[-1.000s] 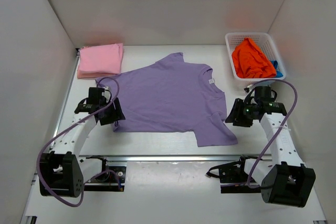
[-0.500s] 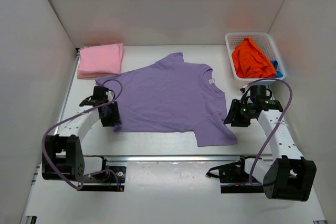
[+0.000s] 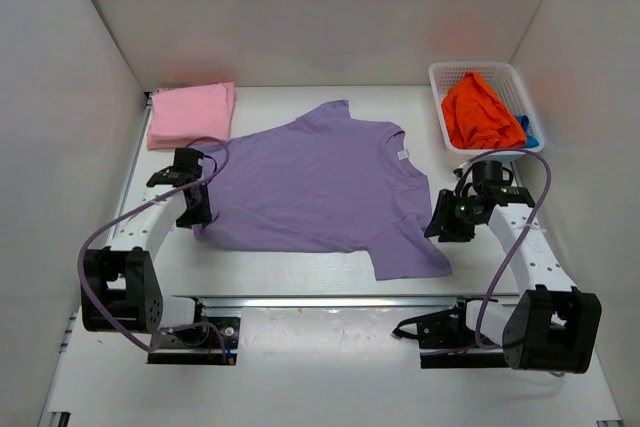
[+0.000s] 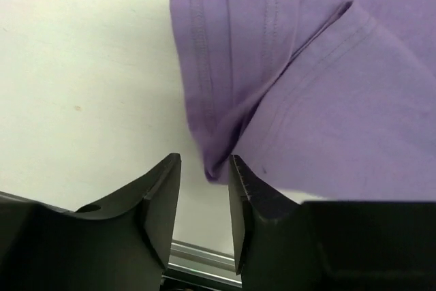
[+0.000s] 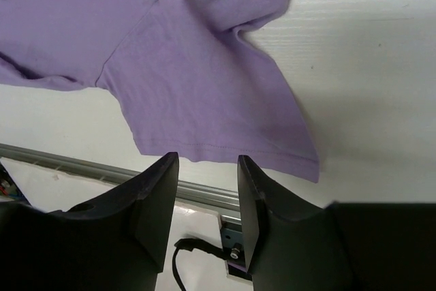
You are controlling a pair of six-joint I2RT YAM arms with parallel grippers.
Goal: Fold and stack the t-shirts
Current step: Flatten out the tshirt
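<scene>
The lavender purple t-shirt [image 3: 320,187] lies spread flat mid-table, its white neck label [image 3: 403,155] toward the right. My left gripper [image 3: 196,209] is open at the shirt's left edge. In the left wrist view a bunched corner of the purple cloth [image 4: 214,168] sits between the open fingertips of the gripper [image 4: 204,163]. My right gripper [image 3: 444,223] is open beside the near right sleeve. It hovers over that sleeve [image 5: 204,93] in the right wrist view [image 5: 208,161]. The folded pink shirt [image 3: 190,114] lies at the back left. The orange shirt [image 3: 482,112] and the blue shirt [image 3: 530,134] lie in the basket.
The white lattice basket [image 3: 440,77] stands at the back right against the wall. White walls enclose the table on three sides. A metal rail [image 3: 330,299] runs along the near edge, with cables by the arm bases.
My left gripper has moved left and slightly back along the shirt's left edge. My right gripper has shifted a little toward the sleeve. The purple shirt's near left corner has been pulled out to the left; the other shirts have stayed put.
</scene>
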